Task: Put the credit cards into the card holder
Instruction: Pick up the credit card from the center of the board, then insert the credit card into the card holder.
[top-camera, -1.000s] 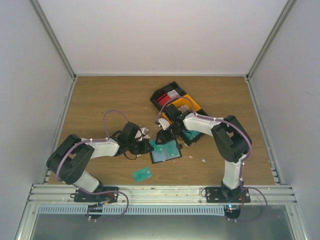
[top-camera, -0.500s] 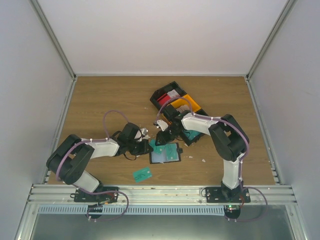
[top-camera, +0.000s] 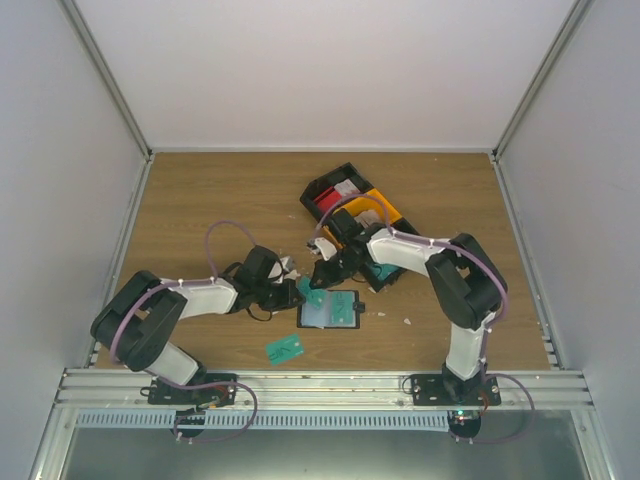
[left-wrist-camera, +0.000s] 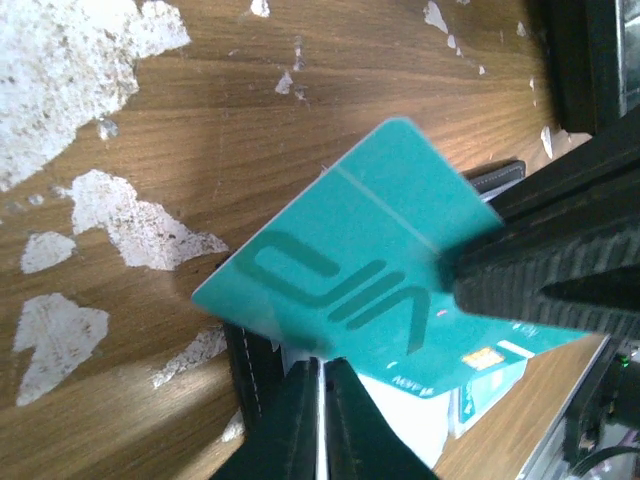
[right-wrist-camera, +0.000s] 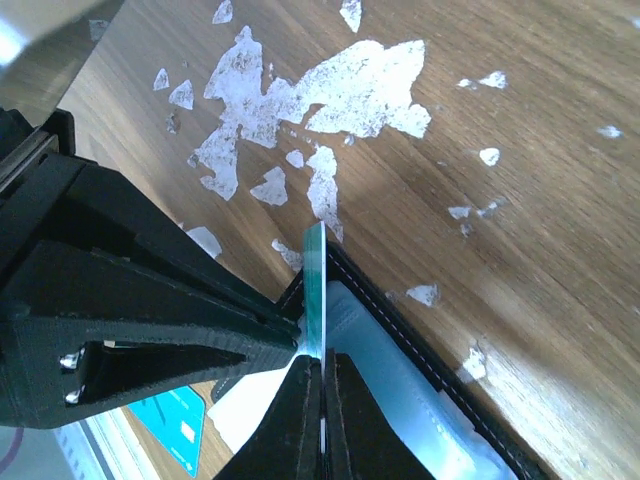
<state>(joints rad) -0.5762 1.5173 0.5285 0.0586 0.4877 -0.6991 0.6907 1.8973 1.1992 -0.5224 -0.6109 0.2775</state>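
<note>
Since a second ago the right gripper (right-wrist-camera: 322, 372) has drawn its fingers together, and the small black folding wallet (right-wrist-camera: 425, 358) has swung round to lie squarer to the table's near edge.

Nearest the arm bases, a loose teal plastic card (top-camera: 285, 348) lies flat on the brown wooden table (top-camera: 220, 200), well apart from both grippers. Just beyond it the wallet lies open, its pale inner face up. Over the wallet's far left corner the two grippers meet.

The right gripper is clamped on a second teal plastic card (left-wrist-camera: 370, 270). In the right wrist view this card stands on edge between the fingers, its free end just above the wallet's stitched rim. In the left wrist view it shows face-on and tilted.

The left gripper (left-wrist-camera: 320, 380) has its jaws pressed together, their tips right at this card's lower edge beside the wallet's rim. Whether they pinch anything cannot be told.

White worn patches (right-wrist-camera: 330, 80) mark the wood beyond the wallet.

Farthest back sit a black rectangular bin (top-camera: 310, 190) and a yellow rectangular bin (top-camera: 395, 208), touching. A red card (top-camera: 327, 203) and a whitish card (top-camera: 348, 187) lie in the black one.
</note>
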